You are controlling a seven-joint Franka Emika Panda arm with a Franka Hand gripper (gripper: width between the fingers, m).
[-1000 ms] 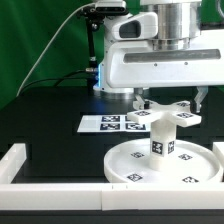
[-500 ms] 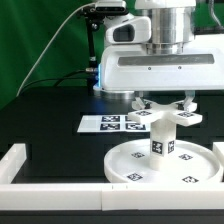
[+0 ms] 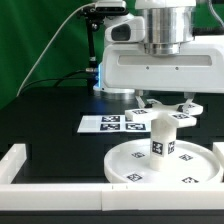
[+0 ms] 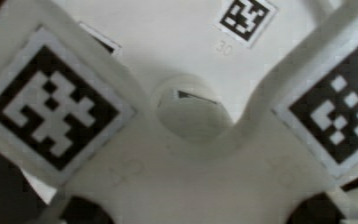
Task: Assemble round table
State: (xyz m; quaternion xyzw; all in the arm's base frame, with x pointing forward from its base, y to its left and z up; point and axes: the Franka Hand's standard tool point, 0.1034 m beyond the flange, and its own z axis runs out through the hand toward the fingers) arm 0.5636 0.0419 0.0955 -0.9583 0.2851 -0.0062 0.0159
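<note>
The large round disc (image 3: 165, 163) lies flat at the front right. The short post (image 3: 160, 138) stands upright on its middle. The X-shaped cross base (image 3: 166, 117) sits on top of the post, tagged arms spread. My gripper (image 3: 166, 104) comes straight down over it, a finger at either side, shut on the cross base. In the wrist view the cross base (image 4: 194, 115) fills the picture, with tagged arms around a round hub. My fingertips are hidden there.
The marker board (image 3: 105, 123) lies left of the post on the black table. White border rails (image 3: 50, 188) run along the front and the left. A green backdrop and a cable are behind.
The hand has shifted slightly toward the exterior view's left and turned a little, and the cross base has turned slightly with it on the post. The disc and post have not moved.
</note>
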